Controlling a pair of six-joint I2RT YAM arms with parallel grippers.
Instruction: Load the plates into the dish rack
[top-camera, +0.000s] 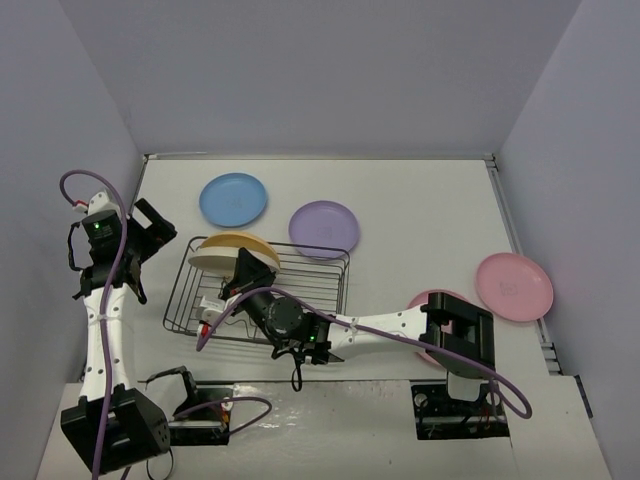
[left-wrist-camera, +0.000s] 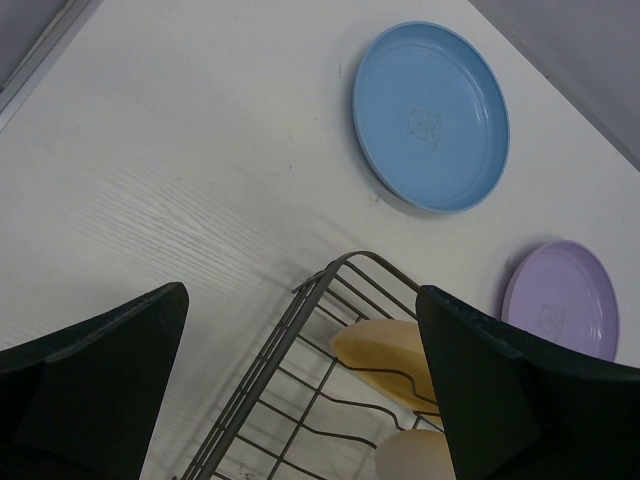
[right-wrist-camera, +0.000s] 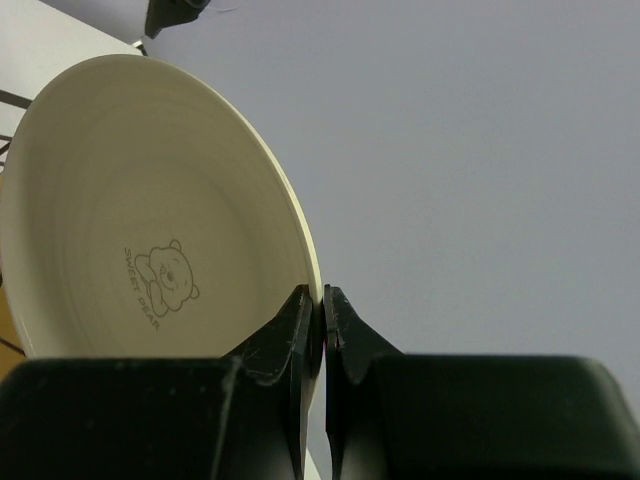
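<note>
The dark wire dish rack sits left of centre on the table. A yellow-orange plate stands on edge at its far left end. Just in front of it is the cream plate, also on edge, and my right gripper is shut on its rim. The right wrist view shows the cream plate with a bear print, its rim pinched between the fingers of that gripper. My left gripper hovers open over the rack's far left corner, holding nothing. Blue, purple and pink plates lie flat on the table.
A second pink plate lies partly under my right arm near its base. The left wrist view also shows the blue plate and the purple plate beyond the rack. Grey walls enclose the table on three sides.
</note>
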